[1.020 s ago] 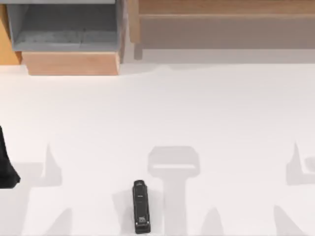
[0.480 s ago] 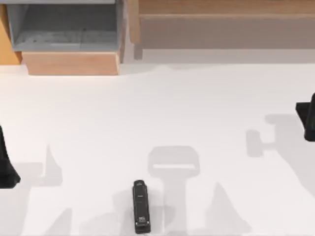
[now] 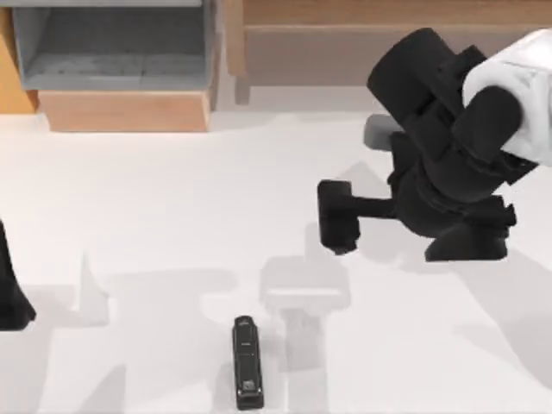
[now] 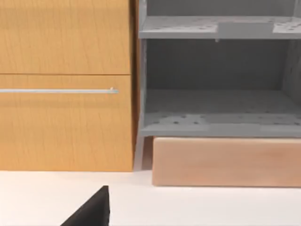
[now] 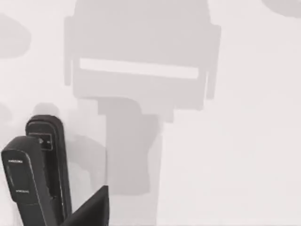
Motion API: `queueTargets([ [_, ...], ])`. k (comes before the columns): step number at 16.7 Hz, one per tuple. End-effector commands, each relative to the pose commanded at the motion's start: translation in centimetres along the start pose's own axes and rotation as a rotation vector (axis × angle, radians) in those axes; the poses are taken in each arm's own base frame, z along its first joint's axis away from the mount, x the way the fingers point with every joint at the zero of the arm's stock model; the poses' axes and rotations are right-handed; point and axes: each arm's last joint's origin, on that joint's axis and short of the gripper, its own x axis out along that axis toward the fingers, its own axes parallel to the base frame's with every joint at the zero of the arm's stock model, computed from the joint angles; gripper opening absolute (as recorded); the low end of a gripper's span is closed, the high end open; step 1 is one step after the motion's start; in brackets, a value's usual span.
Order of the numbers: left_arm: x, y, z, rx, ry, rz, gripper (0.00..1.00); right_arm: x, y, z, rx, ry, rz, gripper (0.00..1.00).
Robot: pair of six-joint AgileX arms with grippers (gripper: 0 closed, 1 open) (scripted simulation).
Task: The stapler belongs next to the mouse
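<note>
The stapler [image 3: 247, 362] is a small black bar lying lengthwise near the table's front edge, a little left of centre. It also appears close up in the right wrist view [image 5: 28, 183], with its top arm raised off its base. My right gripper [image 3: 336, 217] hangs over the table's middle right, behind and to the right of the stapler and well apart from it. Its arm reaches in from the right. My left arm [image 3: 9, 293] is parked at the left edge. The mouse is out of view.
A grey open shelf unit [image 3: 112, 52] on a wooden base [image 3: 125, 110] stands at the back left, next to a wooden cabinet front [image 4: 66, 89]. A long wooden ledge [image 3: 388, 34] runs along the back right. Open white tabletop [image 3: 172, 216] lies between them and the stapler.
My right arm has swung in from the right edge to over the table's middle right. The stapler and the left arm have not moved.
</note>
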Motion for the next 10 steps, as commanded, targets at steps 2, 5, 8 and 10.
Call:
queueTargets([
  [2, 0.0, 0.0, 0.0, 0.000, 0.000, 0.000, 1.00, 3.0, 3.7, 0.0, -0.004, 0.105, -0.062, 1.00],
  [5, 0.0, 0.0, 0.0, 0.000, 0.000, 0.000, 1.00, 6.4, 8.6, -1.1, -0.023, 0.184, -0.143, 1.00],
  [8, 0.0, 0.0, 0.0, 0.000, 0.000, 0.000, 1.00, 8.0, 12.3, -2.7, -0.050, 0.191, -0.188, 1.00],
  [10, 0.0, 0.0, 0.0, 0.000, 0.000, 0.000, 1.00, 8.3, 14.0, -3.7, -0.065, 0.178, -0.201, 1.00],
])
